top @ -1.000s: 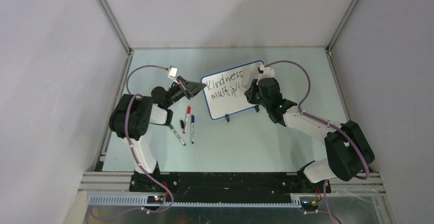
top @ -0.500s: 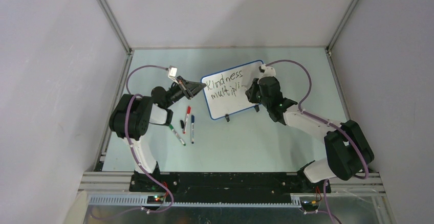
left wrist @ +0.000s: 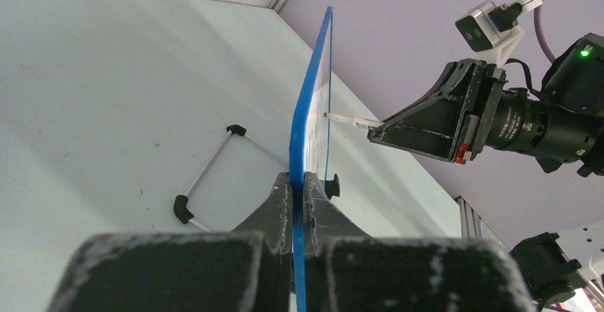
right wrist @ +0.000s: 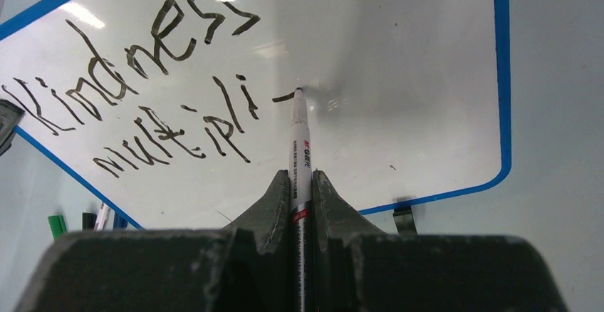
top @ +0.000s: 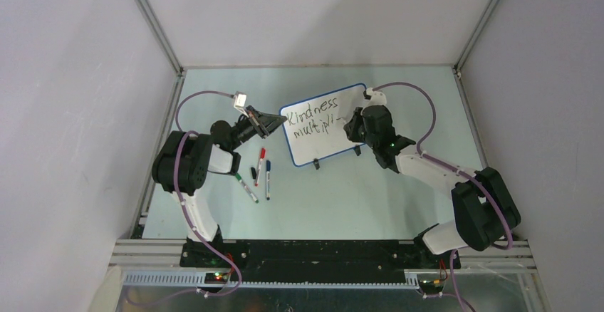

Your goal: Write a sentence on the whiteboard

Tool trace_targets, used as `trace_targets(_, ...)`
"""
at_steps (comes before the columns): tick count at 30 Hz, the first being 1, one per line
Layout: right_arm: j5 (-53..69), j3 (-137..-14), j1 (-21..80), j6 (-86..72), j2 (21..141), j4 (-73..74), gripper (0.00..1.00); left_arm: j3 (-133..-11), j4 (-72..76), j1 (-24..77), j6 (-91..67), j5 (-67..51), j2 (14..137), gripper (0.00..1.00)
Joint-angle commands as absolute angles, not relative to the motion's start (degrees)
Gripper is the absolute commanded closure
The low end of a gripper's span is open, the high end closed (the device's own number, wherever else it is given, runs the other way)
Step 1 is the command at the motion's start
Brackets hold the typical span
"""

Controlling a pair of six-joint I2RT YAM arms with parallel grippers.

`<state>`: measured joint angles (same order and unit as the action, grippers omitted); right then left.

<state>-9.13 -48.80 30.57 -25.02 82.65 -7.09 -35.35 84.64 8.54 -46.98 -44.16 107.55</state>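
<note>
On the board [right wrist: 399, 77], standing mid-table, the sentence [right wrist: 142, 87] reads "Kindness multipli" plus a short dash. The right gripper [right wrist: 300, 187] pinches the marker [right wrist: 298, 141], its long axis aimed at the board, tip touching; the left gripper [left wrist: 298, 184] clamps the board's edge. Next, seemingly: finishing "es" with light pressure.

A robot lab cell: plain grey walls [top: 71, 112] framed by aluminium rails [top: 152, 23] box in a pale bench [top: 356, 198], with two cabled arms [top: 186, 166] bolted at its near edge.
</note>
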Motion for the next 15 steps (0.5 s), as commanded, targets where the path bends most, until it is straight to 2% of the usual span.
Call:
trace_targets(1, -9.62, -51.81, 30.02, -25.12, 82.58, -7.88, 1.00, -35.24, 87.80, 8.37, -44.91, -45.57, 105.19, 1.00)
trace_targets(15, -7.61, -52.64, 30.08, -24.63, 83.15, -8.36, 1.00, -35.24, 87.80, 8.42, -44.91, -45.66, 105.16, 1.00)
